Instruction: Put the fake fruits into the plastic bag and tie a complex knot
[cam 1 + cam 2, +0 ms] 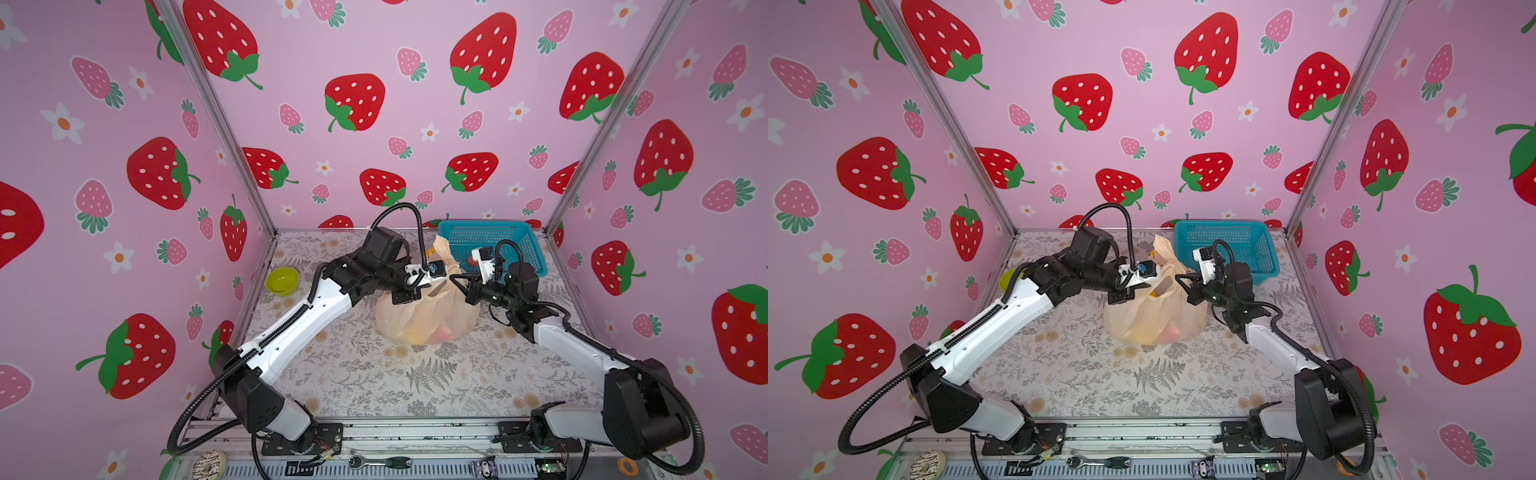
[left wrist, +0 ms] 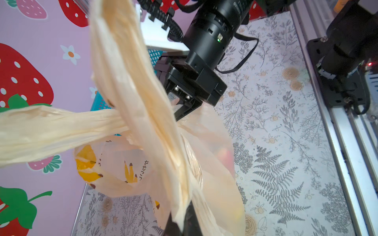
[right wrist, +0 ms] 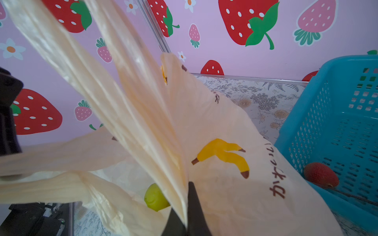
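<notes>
At the middle of the table (image 1: 415, 374) the plastic bag (image 1: 424, 320) sits with a green fruit (image 3: 155, 197) at its mouth. Its handle strips (image 2: 133, 81) cross just above it, between my left pincer (image 1: 409, 294) and right pincer (image 1: 466, 287), each clamped on a strip. If I pull too hard, I reckon the thin film tears or slips free. One red fruit (image 3: 321, 174) lies in the blue basket (image 3: 337, 122), so tying now would shut it out.

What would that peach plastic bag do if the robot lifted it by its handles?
Probably sag and swing: the plastic bag looks thin and crumpled, its handle strips bunched into ropes. Likely bottom-heavy, since the green fruit sits loose inside and may roll.
</notes>
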Controlling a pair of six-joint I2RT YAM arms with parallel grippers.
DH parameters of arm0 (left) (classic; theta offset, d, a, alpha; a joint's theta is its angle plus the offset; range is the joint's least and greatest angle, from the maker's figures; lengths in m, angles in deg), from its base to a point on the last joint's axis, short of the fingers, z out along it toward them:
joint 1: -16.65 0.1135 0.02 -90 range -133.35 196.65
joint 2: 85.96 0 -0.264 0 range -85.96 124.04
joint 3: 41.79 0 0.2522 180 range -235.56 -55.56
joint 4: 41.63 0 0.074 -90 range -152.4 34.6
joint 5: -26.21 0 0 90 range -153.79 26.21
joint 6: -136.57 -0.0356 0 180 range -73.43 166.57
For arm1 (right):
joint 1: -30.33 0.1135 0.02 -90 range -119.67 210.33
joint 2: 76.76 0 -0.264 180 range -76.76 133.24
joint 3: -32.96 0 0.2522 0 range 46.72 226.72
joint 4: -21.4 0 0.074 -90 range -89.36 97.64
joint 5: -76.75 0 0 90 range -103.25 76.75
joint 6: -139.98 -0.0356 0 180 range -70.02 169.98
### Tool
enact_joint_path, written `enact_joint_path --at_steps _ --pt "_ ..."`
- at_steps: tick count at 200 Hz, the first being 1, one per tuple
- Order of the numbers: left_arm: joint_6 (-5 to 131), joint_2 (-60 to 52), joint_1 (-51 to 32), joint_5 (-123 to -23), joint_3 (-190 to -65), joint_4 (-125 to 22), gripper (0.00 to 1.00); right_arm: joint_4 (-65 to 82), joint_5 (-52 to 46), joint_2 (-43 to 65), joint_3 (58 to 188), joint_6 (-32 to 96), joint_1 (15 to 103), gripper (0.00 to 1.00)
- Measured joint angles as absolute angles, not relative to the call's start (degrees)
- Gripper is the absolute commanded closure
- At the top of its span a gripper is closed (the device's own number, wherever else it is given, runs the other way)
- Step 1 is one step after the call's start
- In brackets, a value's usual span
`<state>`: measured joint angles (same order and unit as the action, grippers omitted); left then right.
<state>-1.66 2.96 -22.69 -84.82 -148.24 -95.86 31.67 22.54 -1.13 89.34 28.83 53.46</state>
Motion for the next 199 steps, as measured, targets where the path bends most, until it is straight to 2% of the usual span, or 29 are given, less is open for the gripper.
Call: enact_joint_path --at_steps 32,78,129,130,140,178,199 --pt "-4.8 6.6 -23.4 -80.1 -154.7 -101.6 1.0 30.3 22.6 -1.2 89.6 31.3 53.5 0.91" --pt "-7.6 9.7 -23.5 -76.8 -158.6 -106.3 1.0 30.5 24.1 -2.8 89.6 37.9 53.5 0.69" --pt "-9.4 11.1 -23.6 -75.8 -161.0 -108.4 1.0 30.9 27.0 -2.8 90.7 47.7 53.4 0.49" --pt "-9.4 11.1 -23.6 -75.8 -161.1 -108.5 1.0 30.9 27.0 -2.8 90.7 48.0 53.4 0.46" --pt "-9.6 11.1 -23.6 -75.8 -161.5 -108.6 1.0 31.0 27.5 -2.8 91.0 49.7 53.4 0.38" --pt "-10.5 11.1 -23.3 -75.8 -161.7 -109.3 1.0 33.0 31.0 -2.7 91.4 55.7 53.2 0.2" --pt "-10.7 11.1 -23.1 -75.9 -161.6 -109.2 1.0 34.1 33.9 -1.1 92.7 57.3 53.2 0.16"
